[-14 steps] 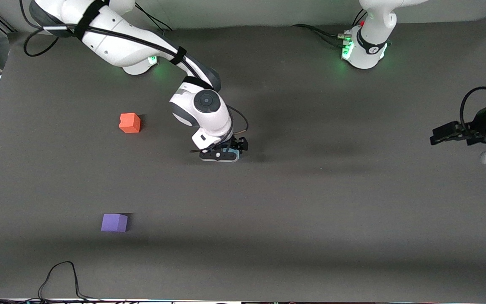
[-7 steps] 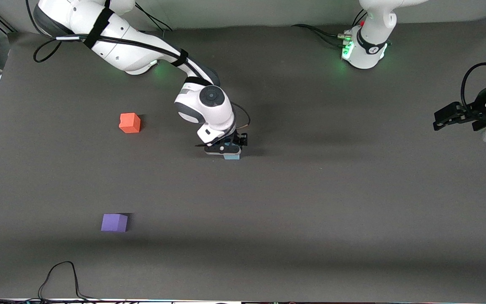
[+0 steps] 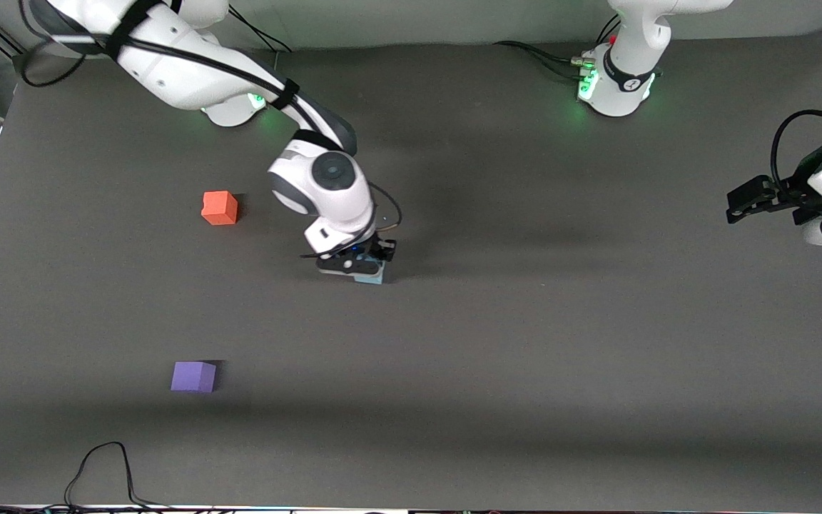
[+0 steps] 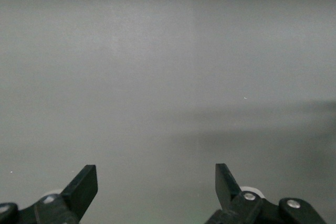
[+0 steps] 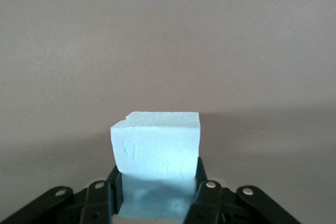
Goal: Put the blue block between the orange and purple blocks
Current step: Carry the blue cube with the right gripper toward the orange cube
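Observation:
My right gripper is shut on the light blue block and holds it over the middle of the dark mat. In the right wrist view the blue block sits clamped between the two black fingers. The orange block lies on the mat toward the right arm's end. The purple block lies nearer the front camera than the orange one, with bare mat between them. My left gripper is open and empty, waiting above the left arm's end of the table; in its wrist view the left gripper shows only bare surface.
A black cable loops on the mat near the front edge, nearer the camera than the purple block. The two arm bases stand along the table's back edge.
My right gripper has lifted the blue block and carried it a little toward the right arm's end of the table. The left arm shifted slightly. The orange and purple blocks have not moved.

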You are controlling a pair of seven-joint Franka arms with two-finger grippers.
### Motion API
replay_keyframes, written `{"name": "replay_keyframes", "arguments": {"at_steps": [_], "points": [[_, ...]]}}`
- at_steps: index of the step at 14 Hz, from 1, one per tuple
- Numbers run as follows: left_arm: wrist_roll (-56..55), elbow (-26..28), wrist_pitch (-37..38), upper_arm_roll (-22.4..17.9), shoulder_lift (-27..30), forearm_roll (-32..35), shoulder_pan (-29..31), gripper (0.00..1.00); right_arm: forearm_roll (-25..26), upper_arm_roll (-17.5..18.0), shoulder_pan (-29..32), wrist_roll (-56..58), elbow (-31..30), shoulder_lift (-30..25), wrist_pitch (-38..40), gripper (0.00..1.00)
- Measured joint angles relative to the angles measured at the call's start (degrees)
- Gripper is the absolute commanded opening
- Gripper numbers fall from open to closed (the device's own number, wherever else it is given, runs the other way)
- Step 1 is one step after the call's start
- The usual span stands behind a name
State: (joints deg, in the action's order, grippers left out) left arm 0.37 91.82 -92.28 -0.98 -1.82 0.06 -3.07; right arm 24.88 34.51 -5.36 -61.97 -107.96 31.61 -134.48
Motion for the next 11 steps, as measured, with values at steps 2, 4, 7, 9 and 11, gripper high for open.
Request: {"name": "replay_keyframes", "arguments": {"at_steps": [2, 4, 7, 9, 11], "points": [[0.05, -0.05, -0.01, -0.06, 0.00, 0.01, -0.05, 1.00, -12.03, -4.55, 0.90, 13.14, 0.21, -6.30, 4.87, 0.32], [0.24, -0.06, -0.03, -0.11, 0.00, 0.01, -0.09, 1.00, -18.76, -11.24, 1.31, 23.59, -0.16, -12.59, 9.51, 0.32], [0.35, -0.07, -1.07, -0.19, -0.02, 0.05, -0.15, 1.00, -21.30, -20.34, 1.73, 32.83, -3.92, -18.88, 11.92, 0.33], [0.36, -0.14, -1.90, -0.25, -0.02, 0.05, -0.15, 1.00, -22.40, -26.32, 1.73, 39.10, -7.95, -20.37, 10.78, 0.34], [0.36, -0.19, -1.92, -0.26, -0.02, 0.05, -0.19, 1.00, -24.71, -30.79, 1.83, 45.73, -13.11, -20.33, 5.37, 0.34]]}}
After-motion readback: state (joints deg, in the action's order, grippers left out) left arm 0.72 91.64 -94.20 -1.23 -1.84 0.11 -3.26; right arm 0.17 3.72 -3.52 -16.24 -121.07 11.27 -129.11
